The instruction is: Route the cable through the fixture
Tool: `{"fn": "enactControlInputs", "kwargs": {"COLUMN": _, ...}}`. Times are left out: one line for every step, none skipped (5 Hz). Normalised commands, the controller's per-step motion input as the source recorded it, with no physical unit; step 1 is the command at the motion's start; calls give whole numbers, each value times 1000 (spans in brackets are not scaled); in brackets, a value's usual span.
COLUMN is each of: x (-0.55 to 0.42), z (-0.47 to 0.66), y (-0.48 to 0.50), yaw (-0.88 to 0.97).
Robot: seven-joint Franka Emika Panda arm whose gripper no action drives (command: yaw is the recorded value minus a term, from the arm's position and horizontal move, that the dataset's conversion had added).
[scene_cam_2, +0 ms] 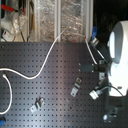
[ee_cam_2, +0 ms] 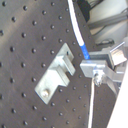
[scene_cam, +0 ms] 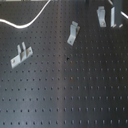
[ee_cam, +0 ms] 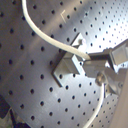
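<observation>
Cable (scene_cam_2: 45,62), white, arcs across the black perforated board (scene_cam_2: 45,95), reaching a metal bracket (ee_cam_2: 55,75) bolted to it. Gripper (ee_cam_2: 92,66) is pinched on the cable just beside that bracket.

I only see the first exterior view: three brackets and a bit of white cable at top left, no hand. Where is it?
Observer: In the second exterior view, the hand hangs over the board at the second exterior view's right.
Operator: Holding the cable?
Observer: Apparently; the second wrist view shows the cable running in between its fingers.
Operator: Near a bracket?
Observer: Yes, the first wrist view shows a bracket just beside the hand.
</observation>
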Motion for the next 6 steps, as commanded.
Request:
{"fn": "enactControlInputs", "kwargs": {"x": -96, "z": 84, "y": 5, "yaw": 0}}
{"fn": "enactControlInputs", "kwargs": {"x": -205, "z": 248, "y": 20, "yaw": 0}}
{"fn": "enactControlInputs", "kwargs": {"x": -182, "z": 398, "y": 190, "yaw": 9}}
{"fn": "enactControlInputs", "kwargs": {"x": -78, "z": 308, "y": 355, "yaw": 0}}
{"fn": "enactControlInputs", "kwargs": {"x": 10, "z": 238, "y": 372, "yaw": -3}}
{"fn": "enactControlInputs", "kwargs": {"x": -123, "z": 251, "y": 18, "yaw": 0}}
